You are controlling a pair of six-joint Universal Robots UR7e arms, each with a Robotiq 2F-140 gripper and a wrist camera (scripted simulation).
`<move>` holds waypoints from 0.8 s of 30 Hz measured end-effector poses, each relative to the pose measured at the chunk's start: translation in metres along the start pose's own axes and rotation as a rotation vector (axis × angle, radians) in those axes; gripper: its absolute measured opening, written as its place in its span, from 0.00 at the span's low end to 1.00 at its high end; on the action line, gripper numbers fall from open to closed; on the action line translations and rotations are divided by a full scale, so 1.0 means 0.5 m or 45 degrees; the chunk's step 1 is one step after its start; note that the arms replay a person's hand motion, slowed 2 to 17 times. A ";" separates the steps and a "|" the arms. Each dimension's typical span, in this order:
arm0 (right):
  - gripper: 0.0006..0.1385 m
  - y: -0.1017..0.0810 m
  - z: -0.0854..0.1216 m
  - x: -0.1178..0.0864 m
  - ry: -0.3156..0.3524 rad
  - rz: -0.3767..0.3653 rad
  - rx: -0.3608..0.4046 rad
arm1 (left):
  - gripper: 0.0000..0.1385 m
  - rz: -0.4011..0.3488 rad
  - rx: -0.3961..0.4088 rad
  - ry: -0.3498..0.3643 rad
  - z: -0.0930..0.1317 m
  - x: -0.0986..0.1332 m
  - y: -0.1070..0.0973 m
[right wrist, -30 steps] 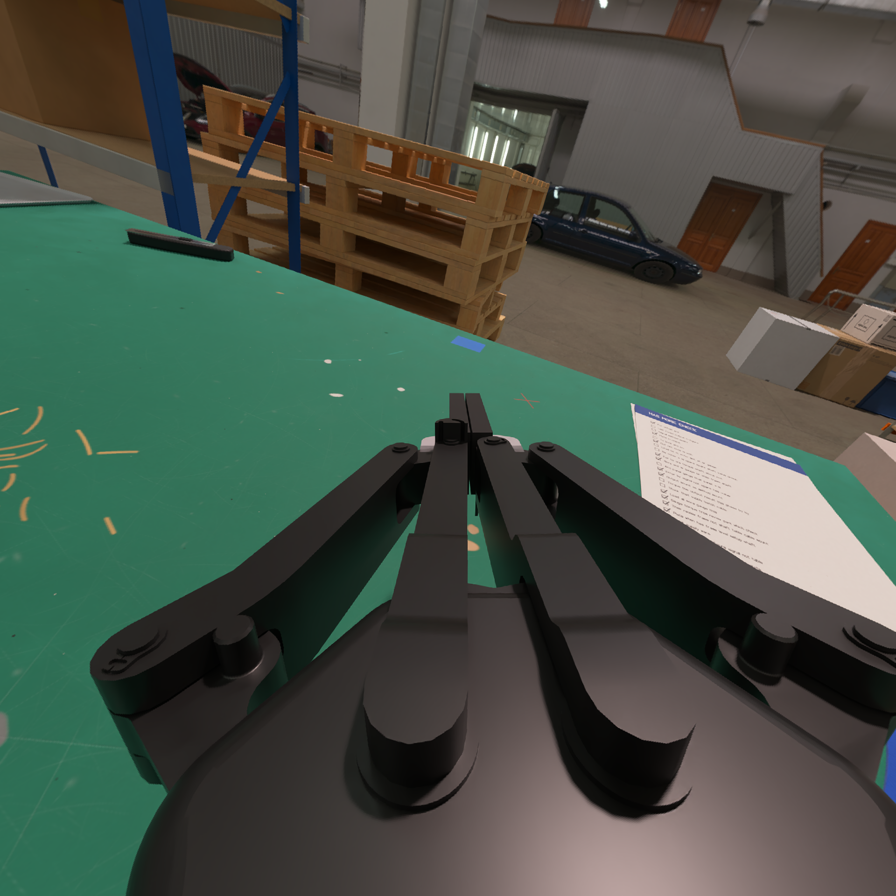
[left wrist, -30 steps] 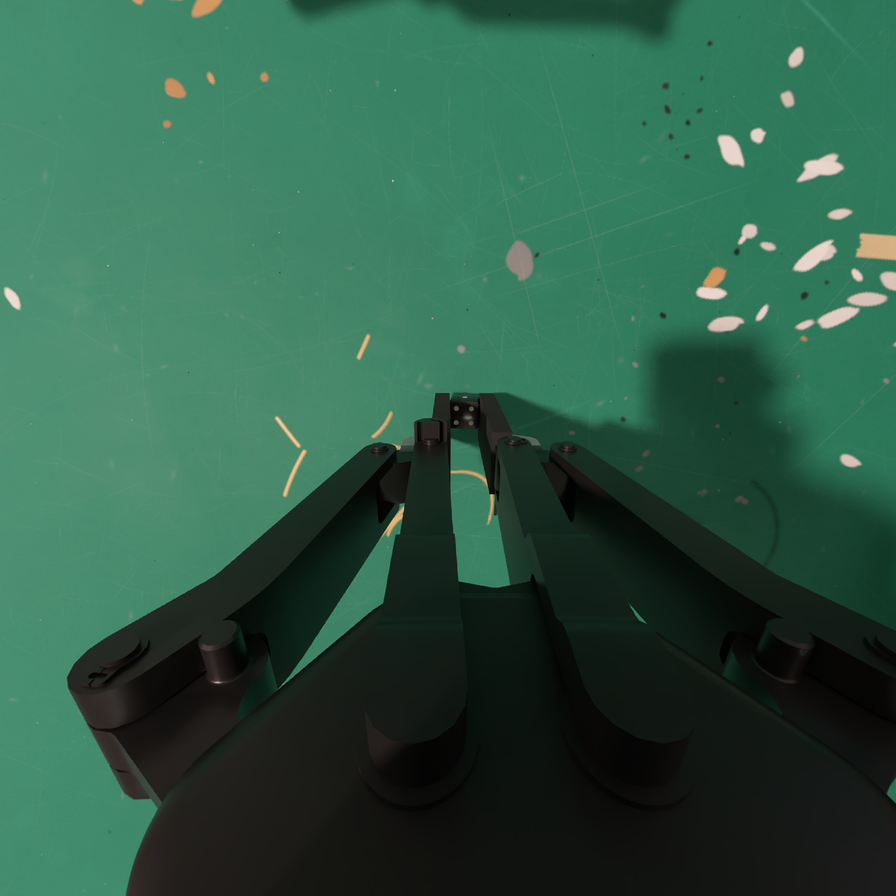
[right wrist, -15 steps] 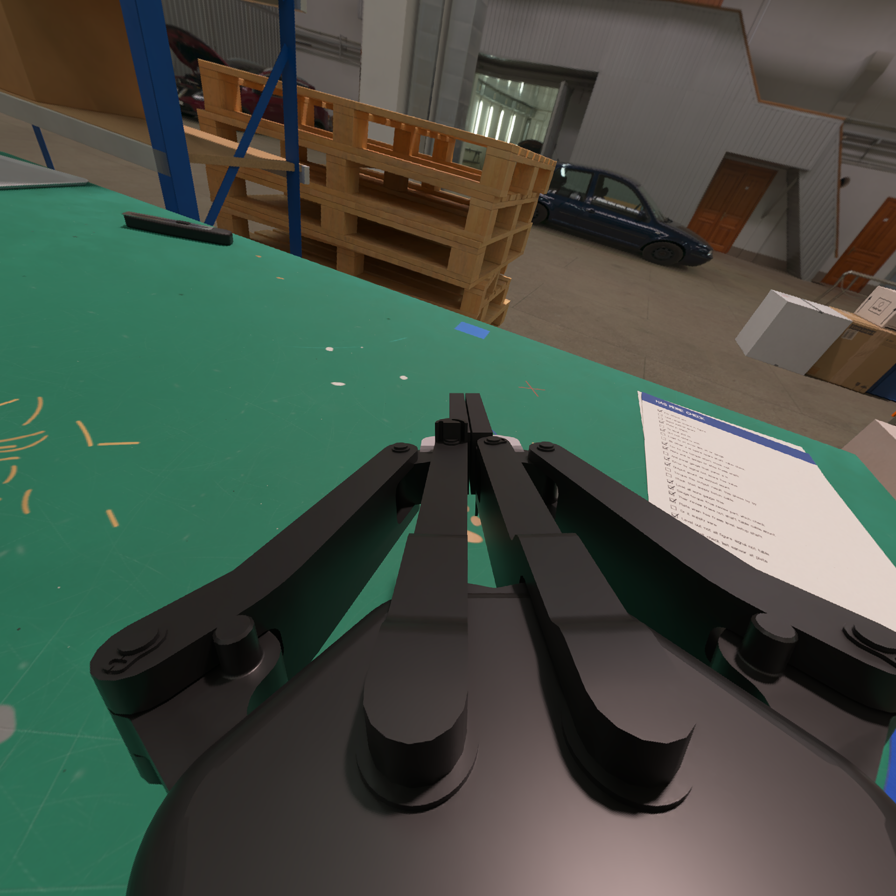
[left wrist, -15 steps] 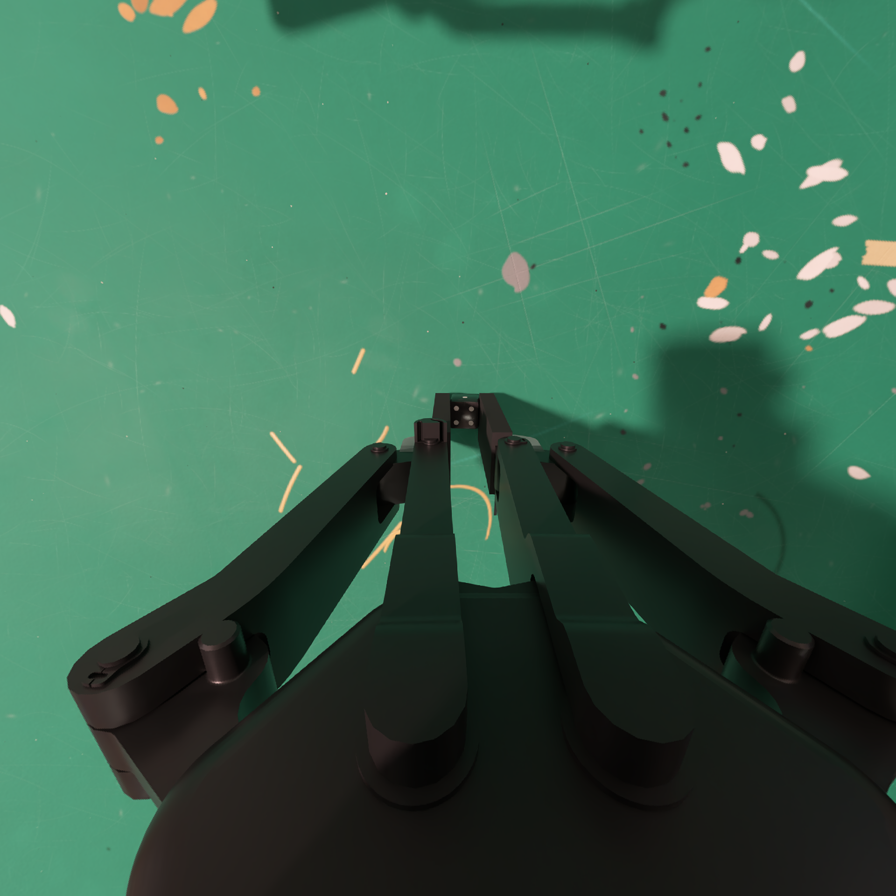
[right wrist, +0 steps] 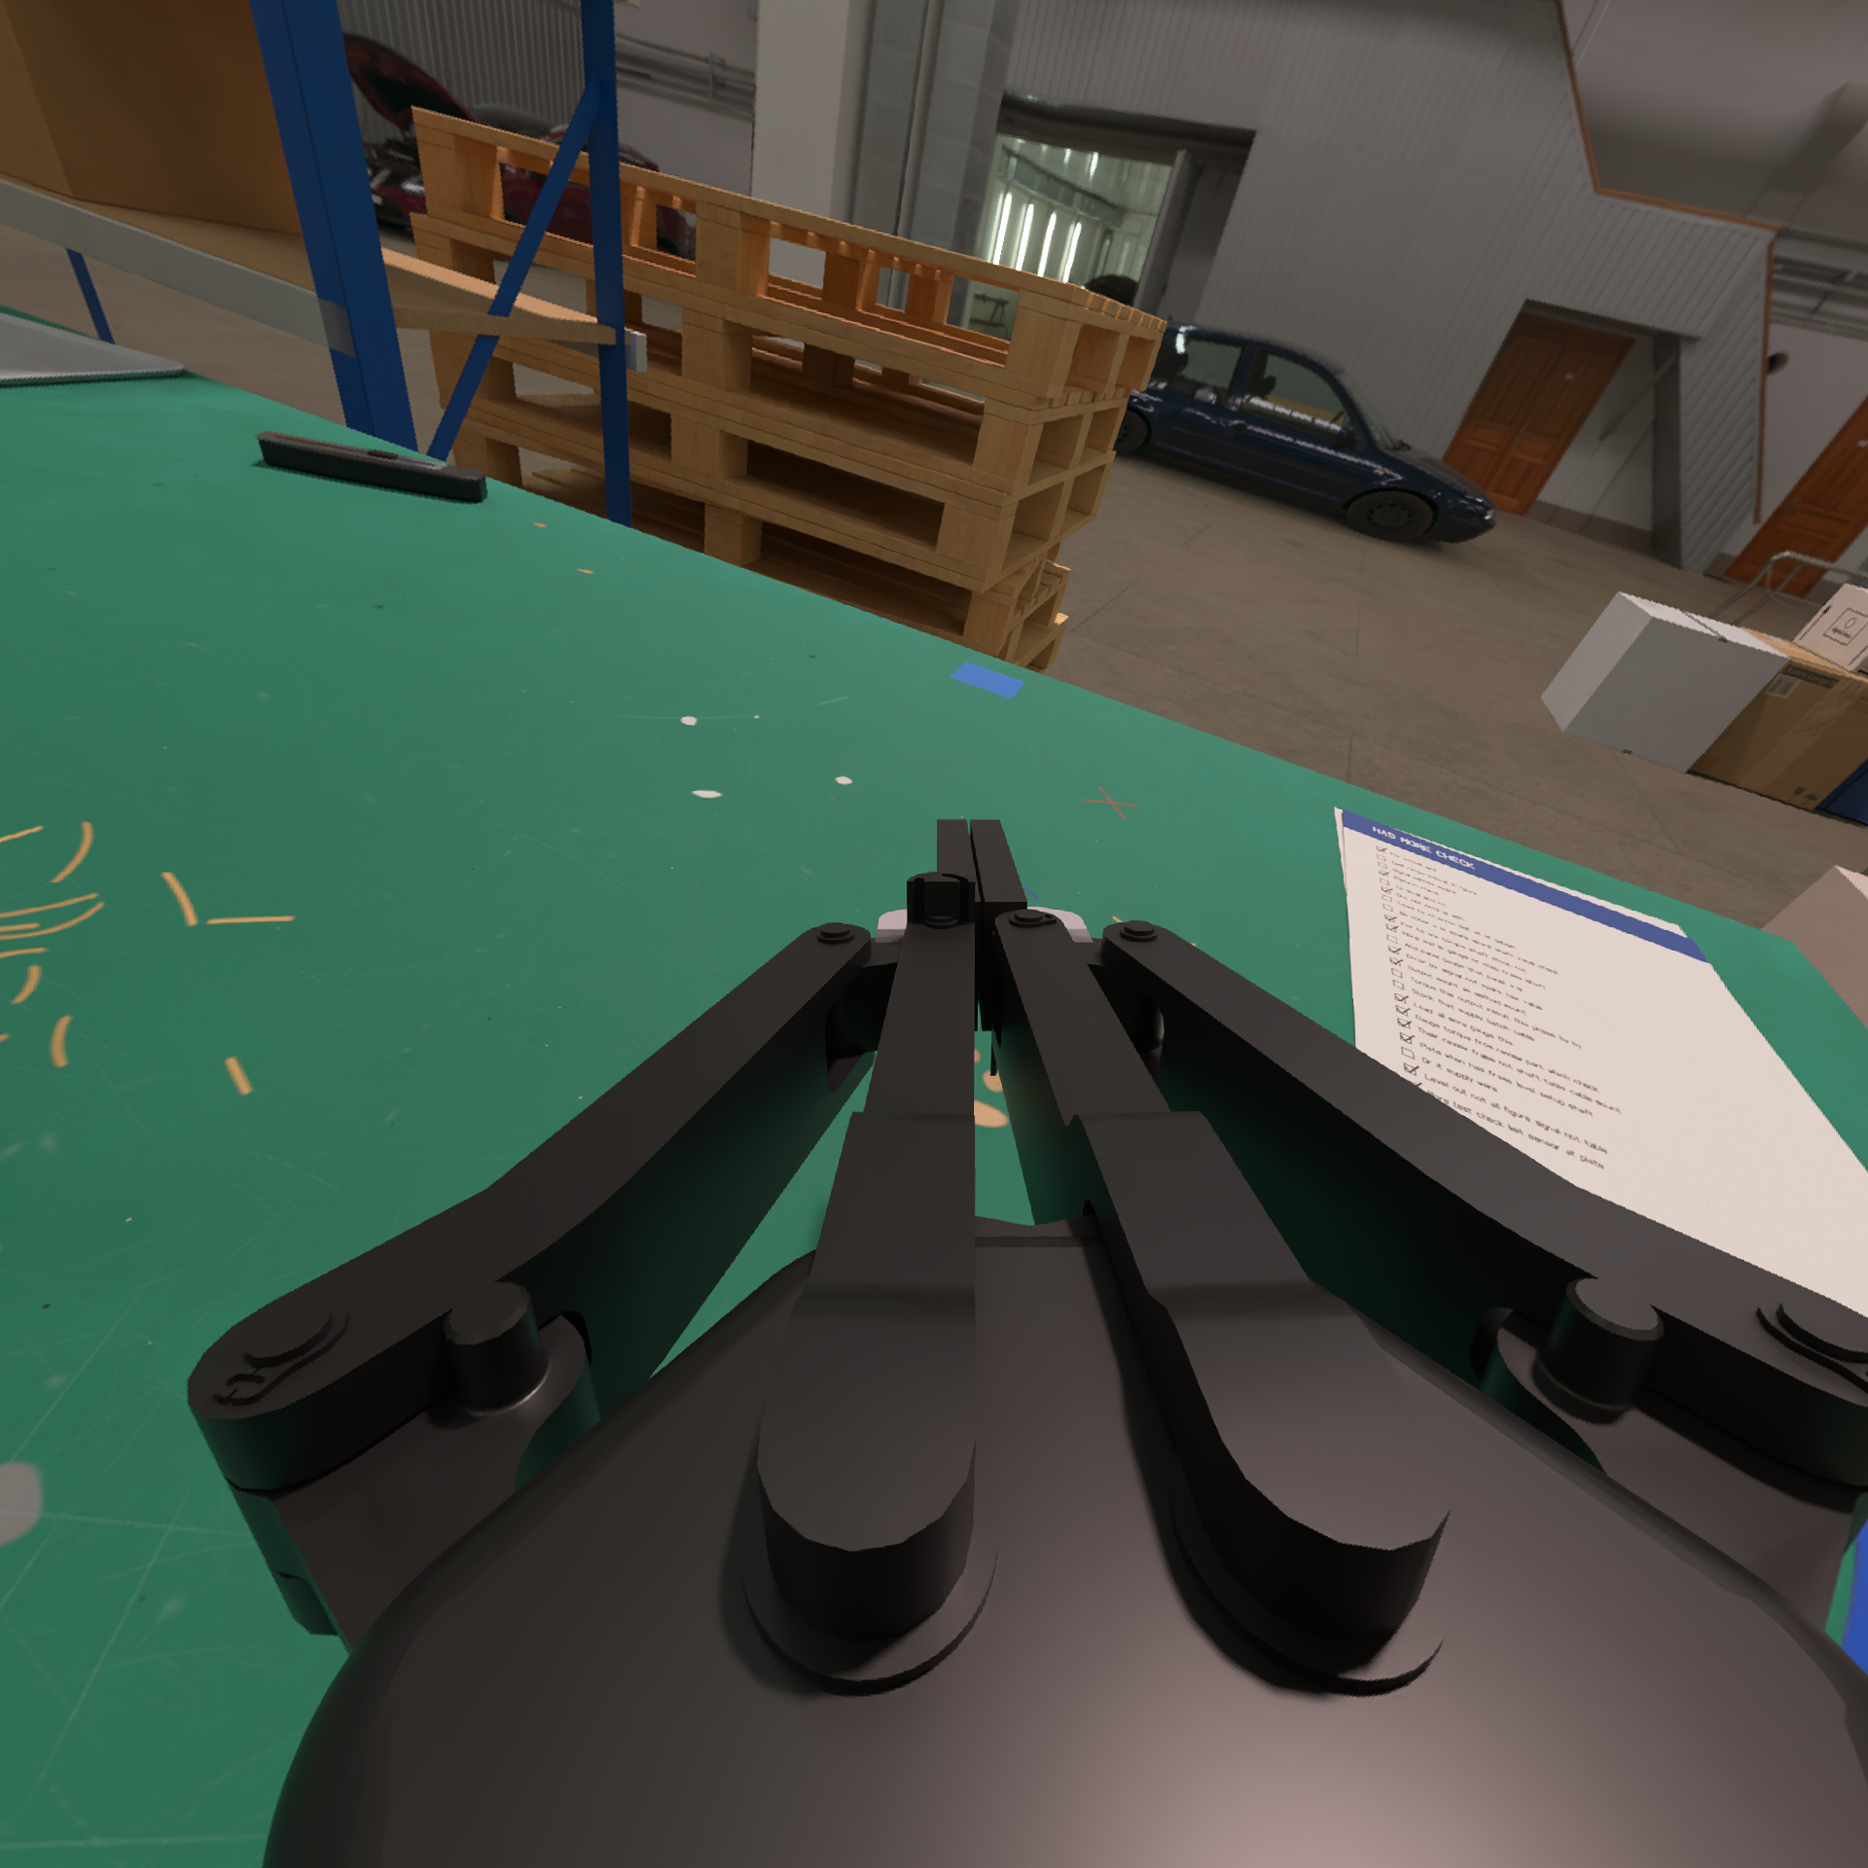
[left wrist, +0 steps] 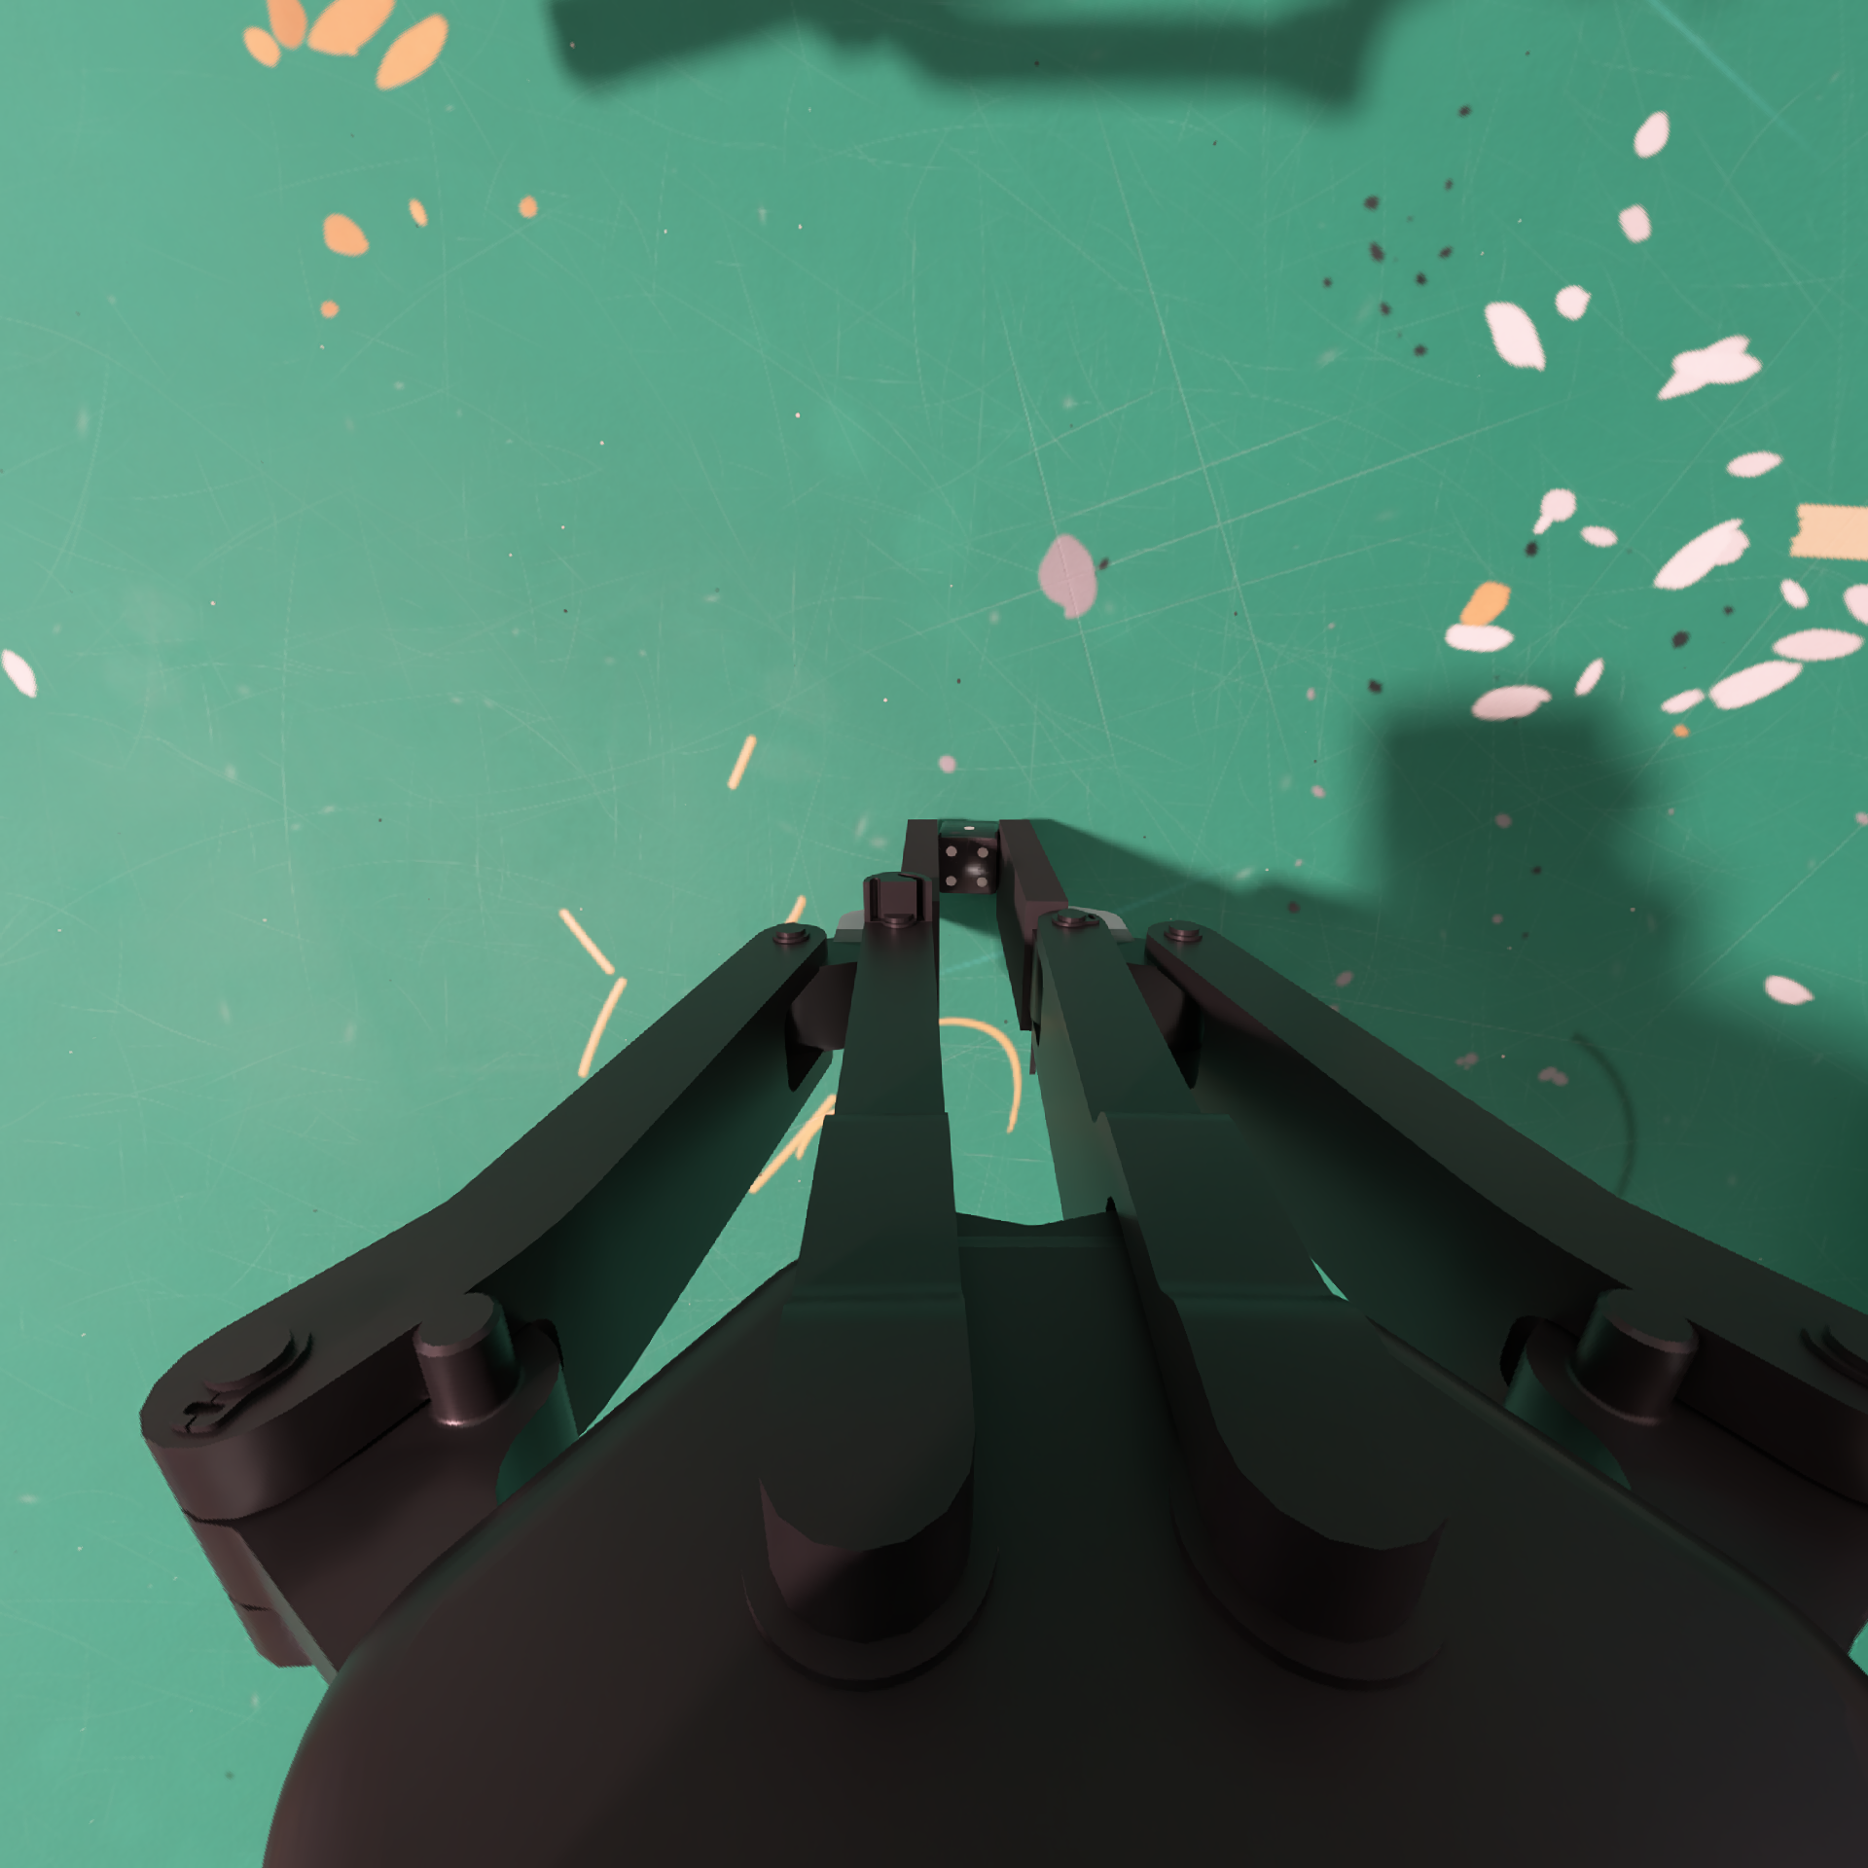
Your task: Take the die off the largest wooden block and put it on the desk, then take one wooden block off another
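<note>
We see a white printed sheet (right wrist: 1577, 1021) with a blue top band at the right of the right wrist view; it carries a checklist, and a cardboard box (right wrist: 1809, 728) there bears small marks. The die (left wrist: 968, 859) shows pale pips.

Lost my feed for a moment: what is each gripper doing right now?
Left gripper: shut on the black die, above the green desk.
Right gripper: shut, holding nothing.

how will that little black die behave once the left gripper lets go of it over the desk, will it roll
The die looks rigid, pinched squarely in the left gripper. It is tiny beside the fingers, so probably very light. If it drops onto the green desk it may tumble, though its flat faces should stop it quickly.
</note>
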State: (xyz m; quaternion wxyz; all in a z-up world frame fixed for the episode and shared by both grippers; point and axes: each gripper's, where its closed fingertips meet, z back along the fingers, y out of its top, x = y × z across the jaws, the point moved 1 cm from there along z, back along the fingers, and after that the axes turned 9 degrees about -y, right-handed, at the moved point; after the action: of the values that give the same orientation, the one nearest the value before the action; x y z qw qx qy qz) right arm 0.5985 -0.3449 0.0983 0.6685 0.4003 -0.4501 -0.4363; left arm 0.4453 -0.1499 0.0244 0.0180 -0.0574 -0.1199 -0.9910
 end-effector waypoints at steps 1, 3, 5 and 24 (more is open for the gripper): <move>0.00 0.000 0.000 0.000 0.001 0.000 0.000 | 0.12 -0.001 0.001 0.002 0.000 0.000 0.000; 0.00 0.000 0.000 -0.001 0.003 -0.001 0.000 | 0.12 -0.004 0.004 0.005 0.001 0.000 0.001; 0.00 0.000 0.000 -0.001 0.005 -0.001 0.000 | 0.13 -0.006 0.007 0.008 0.001 0.000 0.002; 0.00 0.001 0.002 -0.002 0.015 0.000 0.002 | 0.21 -0.001 0.076 -0.001 0.017 0.007 0.009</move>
State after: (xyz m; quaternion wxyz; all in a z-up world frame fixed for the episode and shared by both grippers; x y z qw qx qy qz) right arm 0.5975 -0.3437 0.0988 0.6707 0.4033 -0.4466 -0.4336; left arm 0.4431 -0.1525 0.0340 0.0194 -0.0570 -0.1493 -0.9869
